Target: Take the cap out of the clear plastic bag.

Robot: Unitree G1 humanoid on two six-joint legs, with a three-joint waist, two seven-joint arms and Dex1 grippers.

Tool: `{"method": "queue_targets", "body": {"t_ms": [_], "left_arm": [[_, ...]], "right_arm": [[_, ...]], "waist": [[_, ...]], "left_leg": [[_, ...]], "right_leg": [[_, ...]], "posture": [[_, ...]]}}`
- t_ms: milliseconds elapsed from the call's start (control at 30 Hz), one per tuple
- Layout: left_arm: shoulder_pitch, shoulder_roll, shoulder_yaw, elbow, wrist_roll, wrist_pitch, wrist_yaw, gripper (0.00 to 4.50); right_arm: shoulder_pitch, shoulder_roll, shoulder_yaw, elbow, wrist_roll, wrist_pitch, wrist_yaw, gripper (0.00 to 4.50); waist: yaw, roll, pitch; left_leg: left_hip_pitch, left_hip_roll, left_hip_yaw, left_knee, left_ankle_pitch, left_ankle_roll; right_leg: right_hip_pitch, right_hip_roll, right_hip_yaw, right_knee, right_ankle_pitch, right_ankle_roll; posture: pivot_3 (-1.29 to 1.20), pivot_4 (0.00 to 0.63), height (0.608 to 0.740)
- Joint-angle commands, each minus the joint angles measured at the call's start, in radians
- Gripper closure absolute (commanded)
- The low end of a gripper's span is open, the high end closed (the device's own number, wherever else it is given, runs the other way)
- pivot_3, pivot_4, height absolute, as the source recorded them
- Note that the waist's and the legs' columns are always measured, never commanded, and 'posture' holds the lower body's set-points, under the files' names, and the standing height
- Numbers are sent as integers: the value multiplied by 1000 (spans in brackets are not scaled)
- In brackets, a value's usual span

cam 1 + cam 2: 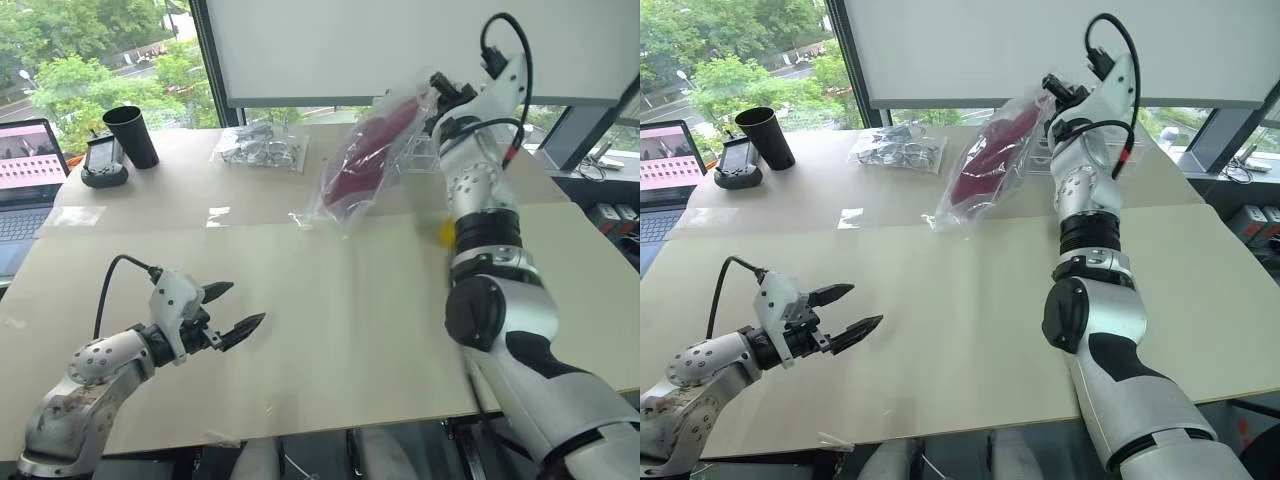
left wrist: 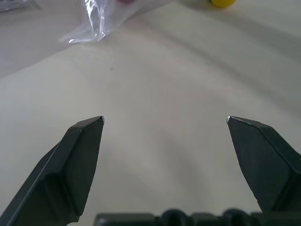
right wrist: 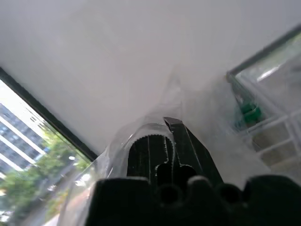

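Note:
My right gripper (image 1: 437,92) is raised over the far side of the table and is shut on the top edge of the clear plastic bag (image 1: 340,200). In the right wrist view the film wraps around the closed fingers (image 3: 181,146). The bag hangs slanted, with its lower corner at the tabletop. Inside it lies the cap (image 1: 368,150), showing dark red through the plastic. My left gripper (image 1: 247,302) hovers low over the near left of the table, open and with nothing between its fingers (image 2: 82,155).
A yellow ball (image 1: 447,231) lies beside my right arm. A small bag of grey bits (image 1: 262,147), a black cup (image 1: 132,135) and a black device (image 1: 103,160) stand at the back left, a laptop (image 1: 25,170) at the left edge, clear boxes (image 1: 425,155) behind the bag.

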Motion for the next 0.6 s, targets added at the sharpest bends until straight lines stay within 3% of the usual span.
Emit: {"method": "queue_targets", "body": {"t_ms": [33, 200, 433, 500, 600], "left_arm": [[4, -4, 1, -24, 3, -11, 4, 0], [9, -14, -2, -21, 7, -15, 9, 0], [22, -21, 0, -16, 17, -25, 8, 0], [13, -17, 3, 3, 20, -30, 1, 0], [-24, -32, 23, 34, 10, -20, 19, 0]], "right_arm": [[-60, 6, 12, -37, 89, 136, 108, 4473], [-67, 4, 11, -46, 107, 180, 77, 4473], [-129, 26, 10, 109, 77, 114, 5, 4473], [-173, 58, 28, 146, 73, 100, 45, 4473], [-288, 192, 67, 197, 94, 147, 222, 4473]], "waist": [[-9, 2, 1], [-7, 4, 3], [-7, 4, 3], [-11, 4, 3], [-27, 7, 5]], "left_leg": [[0, 0, 0, 0, 0, 0], [0, 1, 0, 0, 0, 0], [-1, 0, 0, 0, 0, 0], [-1, 0, 1, 0, 0, 0], [-1, 1, 1, 0, 0, 0]], "right_leg": [[0, 0, 0, 0, 0, 0], [-1, 1, 1, 0, 0, 0], [-1, 0, 0, -1, 0, 0], [-1, 1, 1, 0, 0, 0], [-3, 1, 2, 1, 0, 0]], "posture": [[0, 150, 740], [0, 150, 740], [0, 150, 740], [0, 150, 740], [0, 150, 740]]}}
